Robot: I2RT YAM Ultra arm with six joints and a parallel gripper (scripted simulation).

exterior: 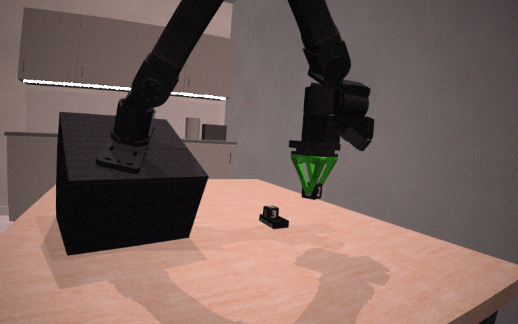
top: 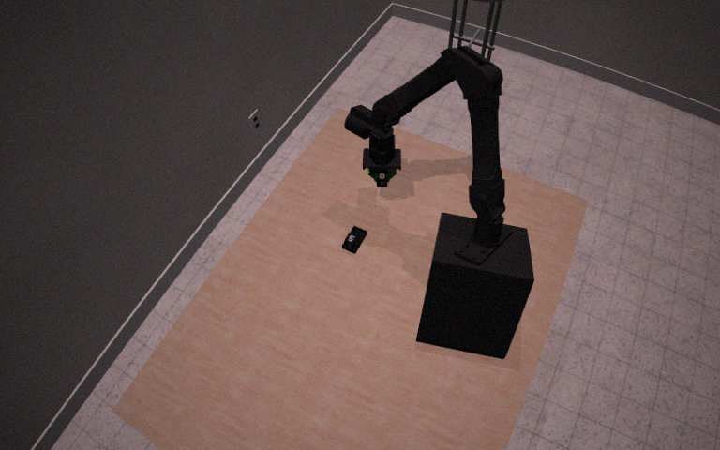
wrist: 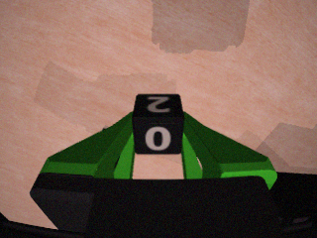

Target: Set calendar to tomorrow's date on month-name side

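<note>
Black arm (top: 484,135) (exterior: 183,34) on black box (top: 472,312) (exterior: 129,213), at left in exterior view. Wooden table (top: 265,339) (exterior: 237,290) (wrist: 59,30) under it. Green-fingered gripper (top: 382,180) (exterior: 312,191) (wrist: 158,119) clamped on one cube (top: 382,175) (exterior: 315,191) (wrist: 158,136), up in the air, 2 and 0 visible. Tray (exterior: 280,223) (top: 347,248) flat on table, lower than gripper and left of it in exterior view. Other cube (top: 352,238) (exterior: 271,212) in tray, 5 on top, 3 on a side.

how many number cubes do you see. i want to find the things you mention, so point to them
2: one cube (top: 382,176) (exterior: 312,191) (wrist: 158,124) is held up in the gripper (top: 382,181) (exterior: 311,191) (wrist: 158,119), the other cube (top: 352,237) (exterior: 270,212) stands in the tray (top: 351,249) (exterior: 280,224). None seem hidden.
</note>
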